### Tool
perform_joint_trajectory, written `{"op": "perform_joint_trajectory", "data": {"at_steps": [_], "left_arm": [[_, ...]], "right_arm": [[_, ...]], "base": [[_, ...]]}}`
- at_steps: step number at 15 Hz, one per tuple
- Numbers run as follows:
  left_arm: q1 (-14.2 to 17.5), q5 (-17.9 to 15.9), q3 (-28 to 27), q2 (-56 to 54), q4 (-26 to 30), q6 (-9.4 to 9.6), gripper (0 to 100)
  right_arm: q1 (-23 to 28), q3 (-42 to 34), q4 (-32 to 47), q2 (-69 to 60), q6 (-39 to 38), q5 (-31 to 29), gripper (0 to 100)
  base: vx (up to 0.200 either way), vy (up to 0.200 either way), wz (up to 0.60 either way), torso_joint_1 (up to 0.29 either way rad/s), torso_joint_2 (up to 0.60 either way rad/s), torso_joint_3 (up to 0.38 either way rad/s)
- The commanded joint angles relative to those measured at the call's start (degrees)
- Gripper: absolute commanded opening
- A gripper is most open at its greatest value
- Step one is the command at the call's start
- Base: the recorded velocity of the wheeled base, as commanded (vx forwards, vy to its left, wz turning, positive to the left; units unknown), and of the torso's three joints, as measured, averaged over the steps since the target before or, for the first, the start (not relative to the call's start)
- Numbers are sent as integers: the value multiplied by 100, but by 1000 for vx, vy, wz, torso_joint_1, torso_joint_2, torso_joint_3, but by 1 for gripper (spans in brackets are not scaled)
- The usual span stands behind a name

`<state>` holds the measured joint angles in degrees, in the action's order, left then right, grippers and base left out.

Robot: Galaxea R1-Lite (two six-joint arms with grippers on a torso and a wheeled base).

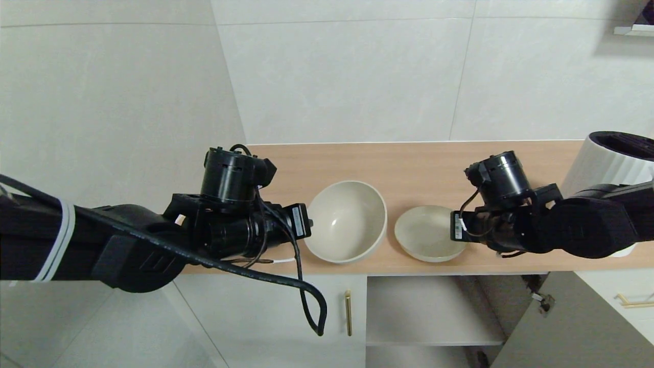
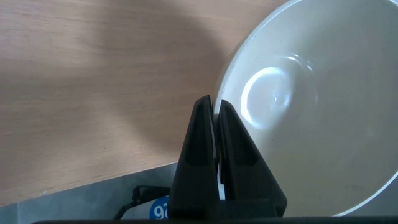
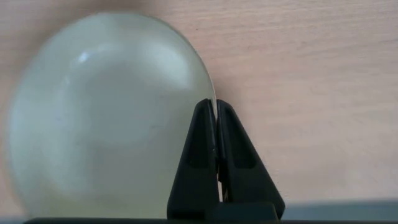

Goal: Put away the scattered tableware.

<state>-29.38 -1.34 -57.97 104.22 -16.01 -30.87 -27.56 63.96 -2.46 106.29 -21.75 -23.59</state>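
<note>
A large cream bowl [image 1: 346, 221] sits on the wooden counter [image 1: 419, 166], tilted up at its left side. My left gripper [image 2: 215, 118] is shut on that bowl's [image 2: 311, 106] left rim, one finger inside and one outside. To its right rests a smaller, shallow cream bowl [image 1: 428, 232]. My right gripper [image 3: 216, 121] is shut on the right rim of the small bowl [image 3: 106, 118]. In the head view the right wrist hides its fingertips.
A white ribbed container [image 1: 608, 163] stands at the counter's right end, behind my right arm. Below the counter, a cabinet compartment [image 1: 434, 312] stands open with its door [image 1: 562, 332] swung out; a closed door with a gold handle [image 1: 348, 313] is beside it. A tiled wall backs the counter.
</note>
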Motion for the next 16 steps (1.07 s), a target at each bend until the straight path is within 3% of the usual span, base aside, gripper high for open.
{"op": "perform_joint_trajectory", "data": {"at_steps": [1, 5, 7, 10, 13, 16], "left_arm": [[2, 11, 180, -314, 89, 151, 0], [29, 2, 717, -1290, 484, 494, 0], [38, 2, 796, -1712, 783, 687, 0], [2, 2, 1358, -2283, 977, 986, 0], [-86, 11, 1428, -2380, 1108, 1030, 0], [-358, 11, 1446, -2353, 1618, 1311, 0]], "right_arm": [[-47, -288, 290, -838, 92, 179, 0], [-232, -350, 1565, -1981, 83, 1137, 0], [-258, -525, 1872, -2262, 48, 1331, 0], [-346, -1053, 1811, -2596, 48, 1357, 0], [-592, -1422, 1811, -2631, 48, 1339, 0], [-619, -1571, 1811, -2569, 57, 1348, 0]], "base": [[0, 0, 0, 0, 0, 0], [0, 0, 0, 0, 0, 0], [0, 0, 0, 0, 0, 0], [0, 0, 0, 0, 0, 0], [0, 0, 0, 0, 0, 0], [0, 0, 0, 0, 0, 0]]}}
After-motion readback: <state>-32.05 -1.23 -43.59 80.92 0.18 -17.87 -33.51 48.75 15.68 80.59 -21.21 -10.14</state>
